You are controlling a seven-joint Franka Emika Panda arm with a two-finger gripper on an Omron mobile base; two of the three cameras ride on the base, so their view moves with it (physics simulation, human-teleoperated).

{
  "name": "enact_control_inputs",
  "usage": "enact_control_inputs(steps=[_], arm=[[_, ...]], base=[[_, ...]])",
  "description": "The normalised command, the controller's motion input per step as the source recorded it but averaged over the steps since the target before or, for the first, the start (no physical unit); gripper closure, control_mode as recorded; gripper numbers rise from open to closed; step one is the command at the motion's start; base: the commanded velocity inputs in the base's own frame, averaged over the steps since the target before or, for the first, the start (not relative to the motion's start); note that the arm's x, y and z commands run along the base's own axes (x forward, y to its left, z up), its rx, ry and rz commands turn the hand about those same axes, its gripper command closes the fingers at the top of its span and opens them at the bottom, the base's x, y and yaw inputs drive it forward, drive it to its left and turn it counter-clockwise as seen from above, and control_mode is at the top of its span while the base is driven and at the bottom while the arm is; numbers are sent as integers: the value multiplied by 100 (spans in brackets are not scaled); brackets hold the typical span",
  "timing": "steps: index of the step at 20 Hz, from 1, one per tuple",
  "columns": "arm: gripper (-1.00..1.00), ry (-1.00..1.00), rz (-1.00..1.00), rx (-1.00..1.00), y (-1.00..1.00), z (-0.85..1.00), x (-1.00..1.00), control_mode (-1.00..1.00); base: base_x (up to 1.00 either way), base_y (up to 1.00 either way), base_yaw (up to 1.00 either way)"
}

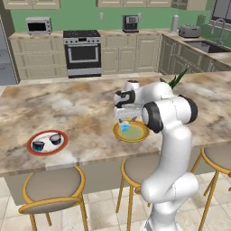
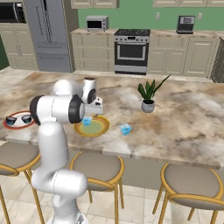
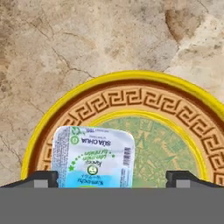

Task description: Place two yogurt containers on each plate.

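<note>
The yellow-green plate (image 1: 140,134) (image 2: 101,128) (image 3: 131,98) with a golden rim lies near the counter's front edge. One light blue yogurt container (image 1: 124,127) (image 2: 87,121) (image 3: 93,157) rests on its left part. My gripper (image 1: 124,120) (image 2: 89,114) (image 3: 111,179) hangs just above that cup, open, with its fingertips (image 3: 41,178) wider apart than the cup. A second light blue container (image 2: 125,129) stands on the counter right of the plate. The white plate with the orange-red rim (image 1: 47,152) (image 2: 19,125) holds two dark containers (image 1: 38,145) (image 1: 55,138) (image 2: 11,119) (image 2: 27,118).
A potted plant (image 2: 148,99) stands on the marble island behind and to the right of the yellow plate. Round stools (image 1: 52,187) (image 2: 188,183) line the near side below the counter edge. Bare marble stretches between the two plates.
</note>
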Motion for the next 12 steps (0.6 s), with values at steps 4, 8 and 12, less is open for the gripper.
enact_control_inputs(steps=[4,8,12], arm=[[-100,1,0,0,-69,46,-17,-100],[-100,1,0,0,-67,35,-20,-100],[-100,7,0,0,-89,2,-2,-100]], base=[[0,0,0],[0,0,0],[0,0,0]])
